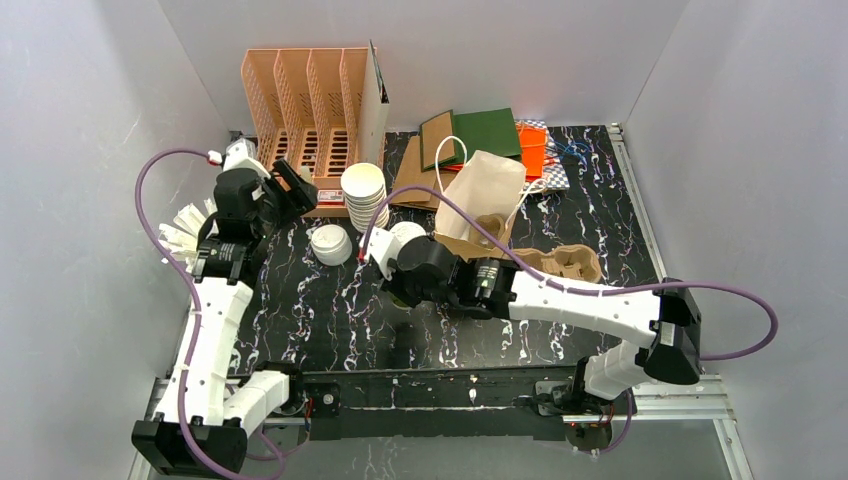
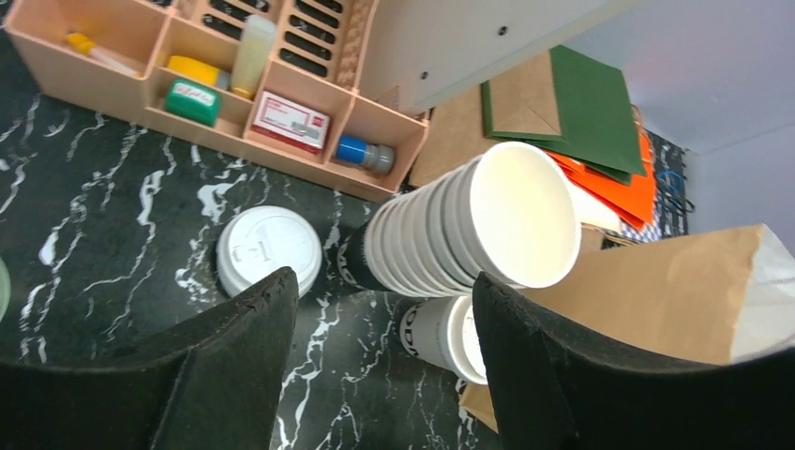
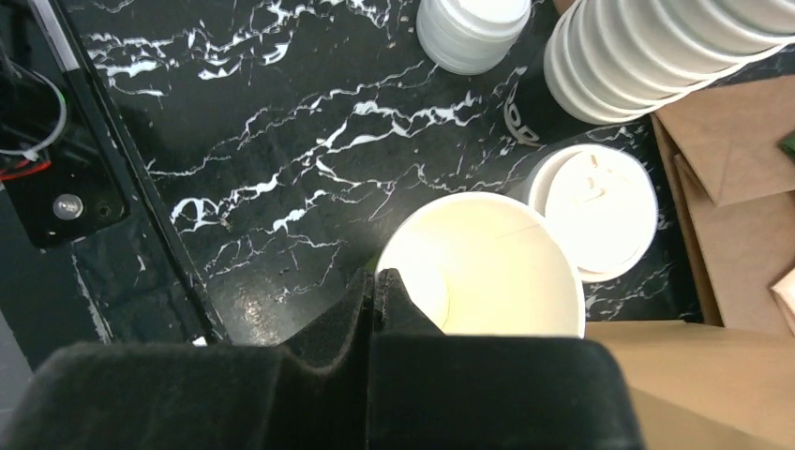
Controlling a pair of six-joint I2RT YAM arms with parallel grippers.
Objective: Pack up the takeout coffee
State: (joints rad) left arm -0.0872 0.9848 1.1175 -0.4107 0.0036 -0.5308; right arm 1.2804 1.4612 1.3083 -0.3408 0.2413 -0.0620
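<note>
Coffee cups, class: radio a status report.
Left pincer open, empty, near stack of lids. Right pincer shut on rim of open cup. Lidded cup beside it. Cup stack close by.

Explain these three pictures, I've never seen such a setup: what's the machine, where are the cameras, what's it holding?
The machine is a white left arm and white right arm bolted to a black marbled table. One picture looks down from above; the other two come from a camera on each wrist. On the table: a peach plastic organizer, a stack of lidless white-rimmed cups, a stack of white lids, a lidded cup, a brown paper bag. The left gripper is open and empty. The right gripper pinches the rim of a lidless white paper cup.
</note>
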